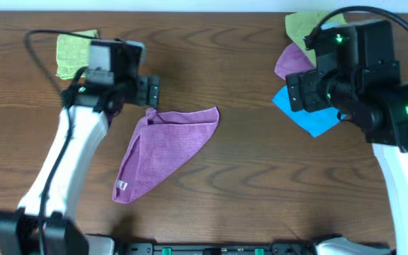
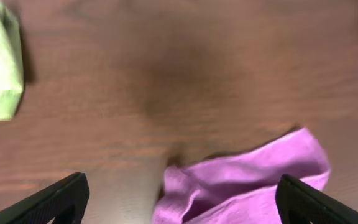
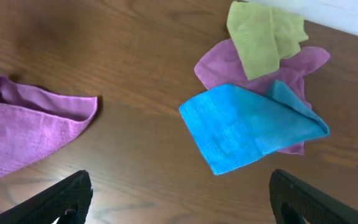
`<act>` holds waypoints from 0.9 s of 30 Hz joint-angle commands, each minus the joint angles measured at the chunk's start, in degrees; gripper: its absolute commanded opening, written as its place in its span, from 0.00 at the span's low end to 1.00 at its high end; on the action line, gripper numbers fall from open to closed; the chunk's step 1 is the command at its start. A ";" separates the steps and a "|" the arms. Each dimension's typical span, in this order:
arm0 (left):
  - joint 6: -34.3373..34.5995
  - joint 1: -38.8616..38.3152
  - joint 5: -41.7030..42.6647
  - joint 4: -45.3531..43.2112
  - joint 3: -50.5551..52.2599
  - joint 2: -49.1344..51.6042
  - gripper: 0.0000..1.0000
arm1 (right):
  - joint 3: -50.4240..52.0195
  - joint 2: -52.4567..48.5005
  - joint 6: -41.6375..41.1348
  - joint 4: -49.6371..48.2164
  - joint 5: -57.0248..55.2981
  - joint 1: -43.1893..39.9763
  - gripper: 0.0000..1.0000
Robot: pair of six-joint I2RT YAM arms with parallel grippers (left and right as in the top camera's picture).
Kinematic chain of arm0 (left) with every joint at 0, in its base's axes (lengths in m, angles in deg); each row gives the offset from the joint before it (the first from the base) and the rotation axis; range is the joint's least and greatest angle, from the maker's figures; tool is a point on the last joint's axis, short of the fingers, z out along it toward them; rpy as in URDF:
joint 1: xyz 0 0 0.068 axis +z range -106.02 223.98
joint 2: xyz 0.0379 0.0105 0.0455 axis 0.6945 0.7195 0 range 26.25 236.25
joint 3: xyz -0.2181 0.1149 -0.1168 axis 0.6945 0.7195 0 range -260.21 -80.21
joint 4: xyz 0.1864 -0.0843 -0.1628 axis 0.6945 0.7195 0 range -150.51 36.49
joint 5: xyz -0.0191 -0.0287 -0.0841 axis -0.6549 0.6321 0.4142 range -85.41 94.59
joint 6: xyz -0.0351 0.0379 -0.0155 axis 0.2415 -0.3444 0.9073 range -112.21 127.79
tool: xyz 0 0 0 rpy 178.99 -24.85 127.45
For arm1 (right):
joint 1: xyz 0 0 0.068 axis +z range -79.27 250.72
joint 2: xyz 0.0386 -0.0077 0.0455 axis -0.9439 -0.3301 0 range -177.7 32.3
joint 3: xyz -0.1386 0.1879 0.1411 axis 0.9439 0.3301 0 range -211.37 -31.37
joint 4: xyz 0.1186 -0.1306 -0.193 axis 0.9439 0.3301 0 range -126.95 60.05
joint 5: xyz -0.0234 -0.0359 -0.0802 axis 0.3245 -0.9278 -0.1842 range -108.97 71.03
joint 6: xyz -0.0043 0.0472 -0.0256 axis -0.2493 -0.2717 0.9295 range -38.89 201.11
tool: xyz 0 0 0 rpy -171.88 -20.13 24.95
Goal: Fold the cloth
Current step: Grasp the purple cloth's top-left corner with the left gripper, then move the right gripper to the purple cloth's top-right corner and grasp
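Cloth (image 1: 165,142) triangular | tag (image 1: 122,185) overhead only | left fingers (image 2: 55,202), right fingers (image 3: 61,202) apart, empty

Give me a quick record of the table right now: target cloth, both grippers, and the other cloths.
target cloth: purple towel, lying in a rough triangle near the middle of the table, held by nothing
tag: white tag at the towel's near corner
left gripper: open, over the towel's far-left corner
right gripper: open, empty, next to the pile on the right
right pile: blue cloth and olive-green cloth overlapping a second purple cloth
far left: lime cloth, on its own
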 commanded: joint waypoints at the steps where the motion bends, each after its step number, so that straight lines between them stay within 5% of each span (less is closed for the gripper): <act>1: -3.21 -1.68 -7.17 4.17 -1.11 4.00 0.98 | -0.28 0.94 -1.62 0.28 -1.42 0.00 0.91; 5: -3.37 -3.76 -10.91 9.22 -1.11 8.72 1.00 | -0.28 0.92 -1.60 -0.22 -1.88 -0.15 0.91; 12: -2.95 -4.94 -11.41 7.78 -1.11 16.57 0.77 | -0.28 0.92 -1.36 -0.63 -2.03 -0.55 0.92; 15: -2.91 -4.92 -11.43 7.80 -1.11 18.71 0.55 | -0.28 0.92 -1.36 -0.61 -2.03 -0.55 0.92; 19: -0.63 -4.92 -14.95 4.87 -1.16 18.93 0.06 | -0.28 0.85 -1.09 -0.57 -1.84 -0.55 0.92; 27: 1.18 -4.92 -17.62 -7.26 -1.25 18.95 0.06 | 5.90 -1.62 0.13 -3.82 -0.26 -0.52 0.78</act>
